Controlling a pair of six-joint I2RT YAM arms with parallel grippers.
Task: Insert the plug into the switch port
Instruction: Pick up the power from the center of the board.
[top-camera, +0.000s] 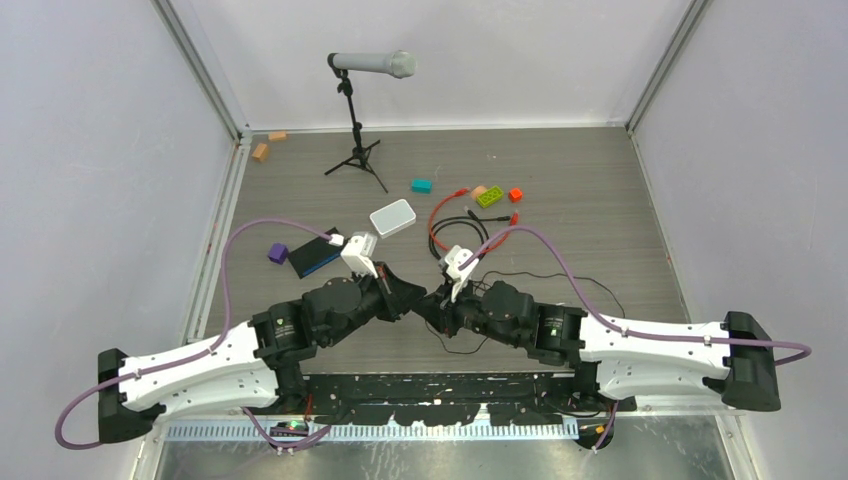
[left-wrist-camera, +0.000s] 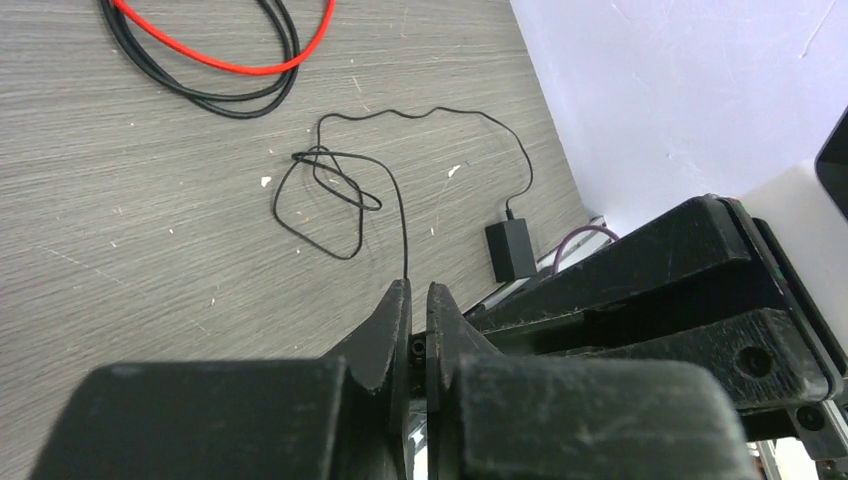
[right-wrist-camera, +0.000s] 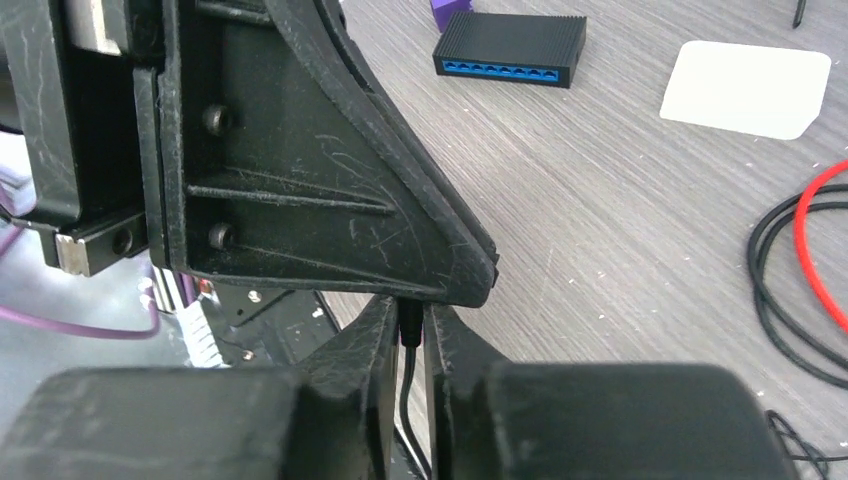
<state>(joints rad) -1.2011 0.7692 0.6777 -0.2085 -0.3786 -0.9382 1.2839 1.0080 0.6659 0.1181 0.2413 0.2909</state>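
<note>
Left tool (left-wrist-camera: 418, 292) shut on black cable (left-wrist-camera: 350, 200); right tool (right-wrist-camera: 408, 305) (grip unclear) alongside; red cable (top-camera: 437, 215) beyond.

The left arm (top-camera: 200, 365) and right arm (top-camera: 650, 345) reach low and forward, then bend inward. The left claw (top-camera: 417, 296) and right claw (top-camera: 434, 304) meet tip to tip between them. The left claw's fingers (left-wrist-camera: 392, 320) are pressed together. The right claw's fingers (right-wrist-camera: 375, 335) stand a narrow slit apart.
</note>
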